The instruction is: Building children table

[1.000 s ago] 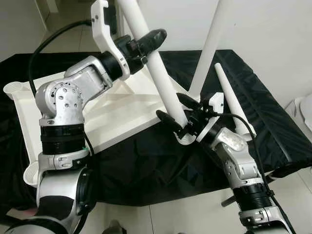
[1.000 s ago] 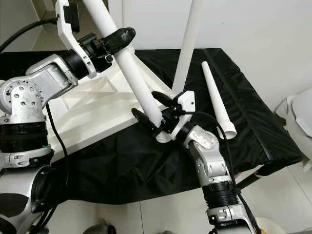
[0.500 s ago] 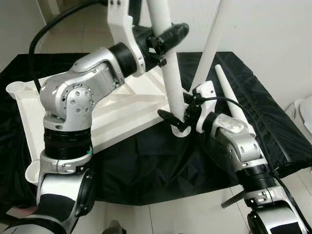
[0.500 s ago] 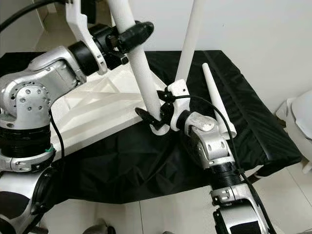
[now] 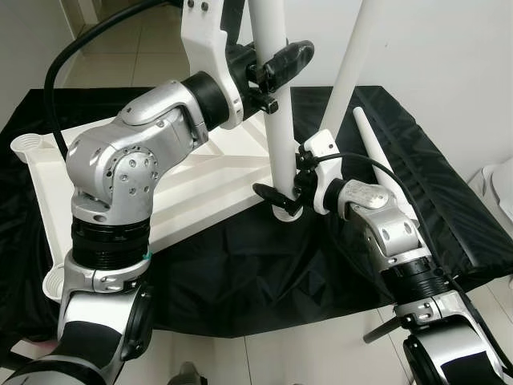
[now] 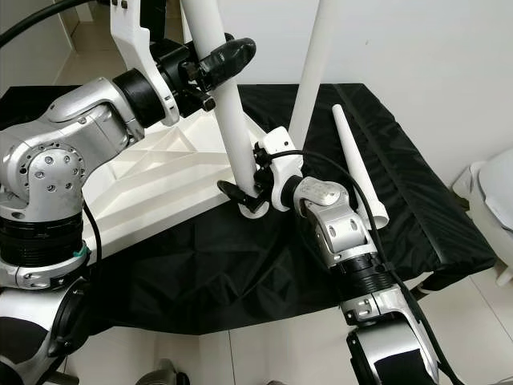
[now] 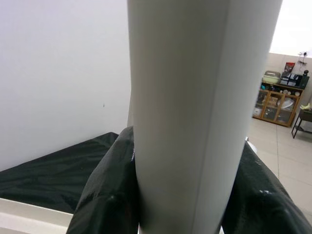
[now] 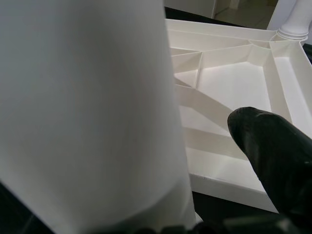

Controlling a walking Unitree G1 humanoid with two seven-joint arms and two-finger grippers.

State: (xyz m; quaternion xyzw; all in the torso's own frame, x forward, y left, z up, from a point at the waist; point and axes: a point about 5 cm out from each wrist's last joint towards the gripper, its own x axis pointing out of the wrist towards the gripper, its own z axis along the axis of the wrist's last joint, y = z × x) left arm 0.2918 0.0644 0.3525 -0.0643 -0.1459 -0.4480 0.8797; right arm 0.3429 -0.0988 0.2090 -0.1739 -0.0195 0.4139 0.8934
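The white table top [image 5: 192, 184] lies upside down on a black cloth [image 5: 240, 273]. A white leg [image 5: 280, 152] is held almost upright in the air, its lower end free. My left gripper [image 5: 272, 68] is shut on this leg high up, a black finger [image 7: 105, 195] pressed against each side. My right gripper [image 5: 282, 195] straddles the leg's base; one finger [image 8: 273, 146] stands a little apart from the leg and the other is hidden behind it. A second leg [image 5: 349, 72] stands in the far right corner. A third leg [image 5: 378, 164] lies loose on the cloth.
Open leg sockets show at the table top's left corners [image 5: 26, 146] [image 5: 50, 282]. The cloth's front edge hangs over a tiled floor [image 5: 304, 357]. A white wall [image 5: 433, 48] rises behind, and a white rounded object [image 5: 501, 180] sits at the far right.
The held leg has swung from leaning left to almost upright. My left gripper moved right with it, and my right gripper drew in close around the leg's base.
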